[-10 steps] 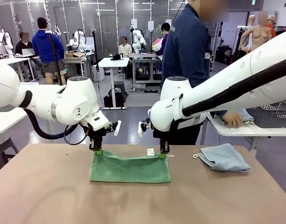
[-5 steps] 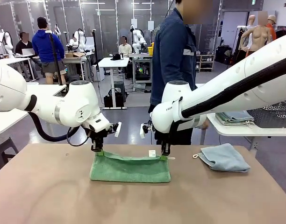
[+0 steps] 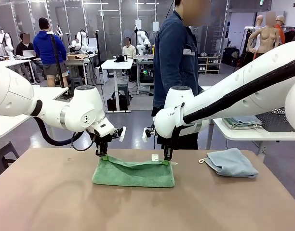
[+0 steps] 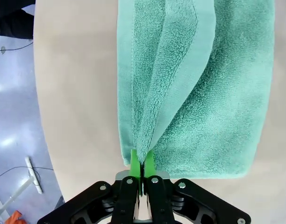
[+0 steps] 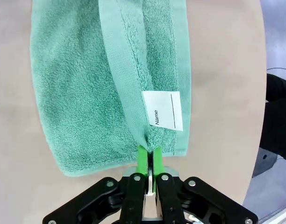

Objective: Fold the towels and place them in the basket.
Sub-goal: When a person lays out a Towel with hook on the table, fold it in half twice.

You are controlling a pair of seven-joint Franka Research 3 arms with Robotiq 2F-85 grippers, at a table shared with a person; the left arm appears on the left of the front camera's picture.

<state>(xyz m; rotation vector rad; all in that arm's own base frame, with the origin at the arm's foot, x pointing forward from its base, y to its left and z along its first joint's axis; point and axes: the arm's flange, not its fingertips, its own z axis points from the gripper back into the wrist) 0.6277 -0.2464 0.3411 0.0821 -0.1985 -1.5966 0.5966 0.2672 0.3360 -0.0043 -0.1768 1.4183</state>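
Item: green towel (image 3: 133,173), terry, folded double into a long low rectangle, lying flat on the tan table (image 3: 51,202). Edges: its far long edge lies near the table's far edge, with a narrow strip of bare top between them; its near fold is straight, and its short sides are roughly square. Open room: broad bare tabletop on the near side of the green towel and to its left. To its right, well apart, lies a light blue towel (image 3: 230,162), loosely folded, its corner loop pointing back toward the green one. Holds: the left gripper (image 3: 103,156) has its green pads pinched on the far left corner of the green towel, and the right gripper (image 3: 166,160) is pinched likewise on the far right corner. Both corners are raised slightly, so the upper layer sags between them and gapes from the lower layer. Surface: looped pile with a smooth woven band along the hem. A white label (image 5: 162,110) printed "Name" sits just beside the right-hand grip. Beyond the green towel, across the far edge, stands a person (image 3: 176,57). Farther right of it, on a side table, sit a stack of folded towels (image 3: 241,121) and the dark mesh basket (image 3: 275,122), partly hidden.
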